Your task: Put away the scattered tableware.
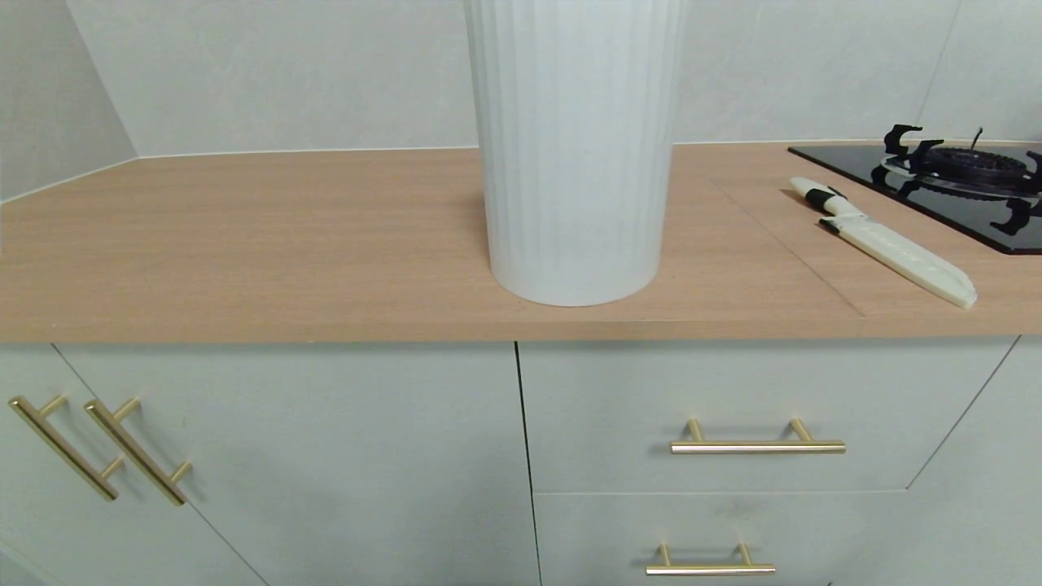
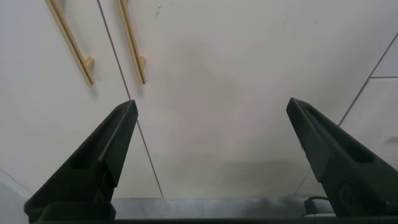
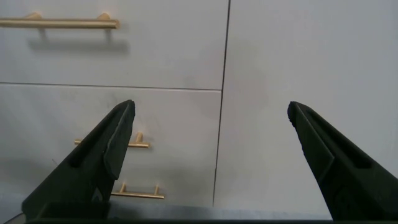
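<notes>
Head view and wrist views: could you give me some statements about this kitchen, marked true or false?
1. The tall white ribbed container stands upright on the wooden countertop. True.
2. The cream knife with black-banded handle lies inside it. False: it lies on the countertop, to its right, near the black gas hob.
3. The left tool and right tool are shut. False: both are open and empty, facing pale cabinet fronts.
4. The grey drawer with a brass bar handle is closed. True.
</notes>
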Controlling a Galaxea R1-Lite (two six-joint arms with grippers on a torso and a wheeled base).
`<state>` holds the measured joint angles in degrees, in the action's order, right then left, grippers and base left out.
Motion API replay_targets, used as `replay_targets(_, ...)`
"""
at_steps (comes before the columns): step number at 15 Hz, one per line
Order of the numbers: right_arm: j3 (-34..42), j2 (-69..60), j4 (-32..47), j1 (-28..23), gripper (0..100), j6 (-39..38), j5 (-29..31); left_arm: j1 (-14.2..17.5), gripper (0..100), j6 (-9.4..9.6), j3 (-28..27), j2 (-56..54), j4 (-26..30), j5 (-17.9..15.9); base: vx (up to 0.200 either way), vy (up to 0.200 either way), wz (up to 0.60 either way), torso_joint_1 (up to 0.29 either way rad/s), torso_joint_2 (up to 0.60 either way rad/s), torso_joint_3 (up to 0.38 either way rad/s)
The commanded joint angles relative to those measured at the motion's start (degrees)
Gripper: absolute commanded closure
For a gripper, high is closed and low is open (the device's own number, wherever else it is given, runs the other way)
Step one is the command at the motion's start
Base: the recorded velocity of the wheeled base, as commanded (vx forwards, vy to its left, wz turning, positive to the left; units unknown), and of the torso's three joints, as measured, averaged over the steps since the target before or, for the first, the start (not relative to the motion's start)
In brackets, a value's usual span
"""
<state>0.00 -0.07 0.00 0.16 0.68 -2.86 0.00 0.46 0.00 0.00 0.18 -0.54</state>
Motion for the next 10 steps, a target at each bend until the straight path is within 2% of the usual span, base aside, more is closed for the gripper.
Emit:
replay_targets(1, 0.00, 0.07, 0.00, 0.02, 0, 0.02, -0.04, 0.00, 0, 0.06, 0.00, 0.00, -0.01, 0.01, 0.000, 0.000, 0.00, 0.000, 0.00, 0.000)
replay_targets(8, 0.00, 0.07, 0.00, 0.02, 0, 0.20, -0.04, 0.00, 0, -0.02, 0.00, 0.00, -0.01, 0.01, 0.000, 0.000, 0.00, 0.003, -0.01, -0.004)
replay_targets(10, 0.00, 0.07, 0.00, 0.02, 0, 0.20, -0.04, 0.00, 0, -0.02, 0.00, 0.00, -0.01, 0.01, 0.000, 0.000, 0.00, 0.056, -0.29, -0.232)
